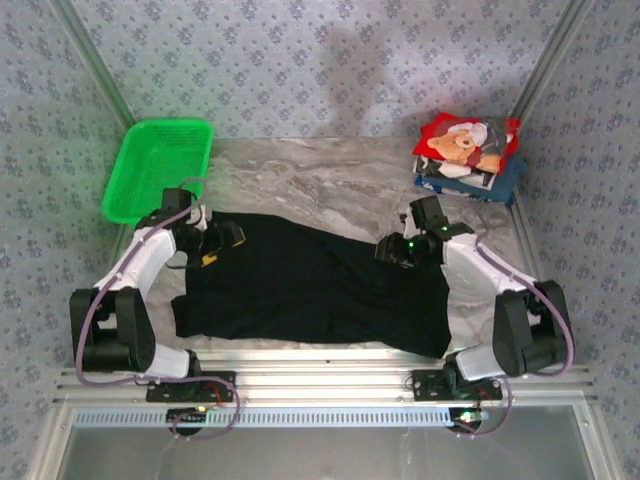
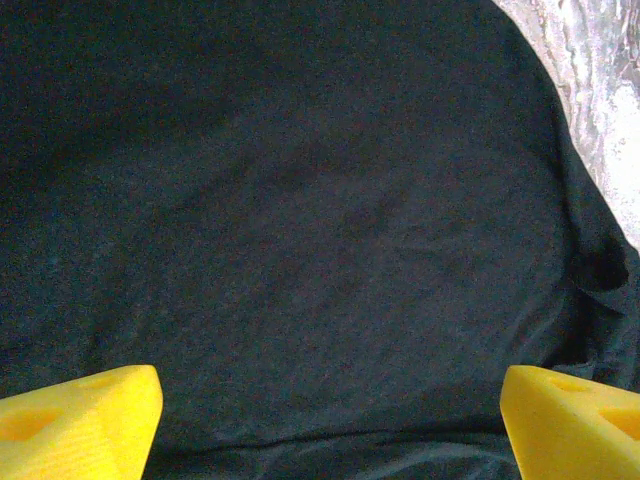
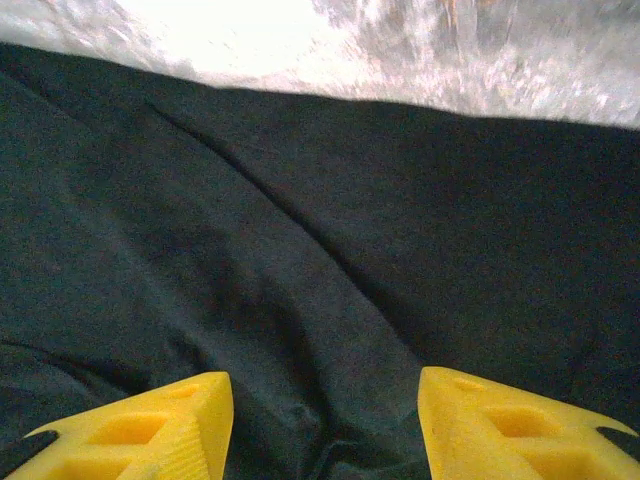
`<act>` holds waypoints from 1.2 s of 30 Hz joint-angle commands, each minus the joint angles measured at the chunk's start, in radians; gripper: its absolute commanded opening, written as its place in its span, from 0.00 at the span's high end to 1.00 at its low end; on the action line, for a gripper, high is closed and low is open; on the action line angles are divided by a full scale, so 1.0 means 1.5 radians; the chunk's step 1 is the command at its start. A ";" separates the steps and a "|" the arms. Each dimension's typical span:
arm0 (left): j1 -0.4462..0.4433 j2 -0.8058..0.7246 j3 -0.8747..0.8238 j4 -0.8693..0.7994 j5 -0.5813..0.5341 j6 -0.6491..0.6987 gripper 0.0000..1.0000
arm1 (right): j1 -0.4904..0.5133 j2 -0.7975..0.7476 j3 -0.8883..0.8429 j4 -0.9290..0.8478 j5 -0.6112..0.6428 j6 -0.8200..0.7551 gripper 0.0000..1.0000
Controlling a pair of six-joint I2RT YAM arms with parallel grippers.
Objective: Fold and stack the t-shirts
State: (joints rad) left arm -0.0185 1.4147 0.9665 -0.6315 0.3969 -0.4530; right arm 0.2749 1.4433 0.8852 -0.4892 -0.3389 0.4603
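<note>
Black tee [image 1: 310, 290] lies spread just near-right of green basket [image 1: 160, 165]. Left gripper [image 2: 330, 410] & right gripper [image 3: 325, 420] hang open over it, nothing held. Risk imo: I pinch a wrinkle, not the hem, so fold skews.

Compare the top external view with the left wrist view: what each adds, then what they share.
Top external adds the green basket, the folded shirt stack and the right gripper. Left wrist adds the left gripper close up, its yellow fingers spread wide over the cloth. Both share the black t-shirt and the marble table.
</note>
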 commanded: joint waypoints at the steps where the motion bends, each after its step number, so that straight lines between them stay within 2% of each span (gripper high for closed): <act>1: 0.003 0.000 0.023 -0.002 0.008 0.017 0.12 | -0.005 0.042 0.007 -0.011 -0.019 -0.027 0.49; 11: 0.004 0.000 0.017 0.000 0.004 0.020 0.12 | -0.003 0.108 -0.009 0.034 -0.008 -0.040 0.56; 19: 0.004 -0.002 0.018 -0.005 -0.005 0.023 0.12 | -0.001 0.120 -0.011 0.012 0.004 -0.056 0.63; 24: 0.005 0.002 0.019 -0.002 -0.009 0.021 0.12 | 0.000 0.116 -0.006 0.019 -0.005 -0.050 0.75; 28: 0.016 0.010 0.041 -0.007 -0.025 0.022 0.12 | 0.001 0.103 0.006 -0.005 -0.013 -0.061 0.92; 30: 0.022 0.021 0.071 -0.026 -0.062 0.027 0.12 | 0.000 0.085 0.010 -0.019 -0.011 -0.062 1.00; 36: 0.023 0.075 0.182 -0.080 -0.139 0.062 0.13 | -0.021 0.046 0.049 -0.070 0.005 -0.075 1.00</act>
State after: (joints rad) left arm 0.0132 1.4960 1.1671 -0.6949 0.2657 -0.4053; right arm 0.2649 1.5486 0.9020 -0.5243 -0.3443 0.3729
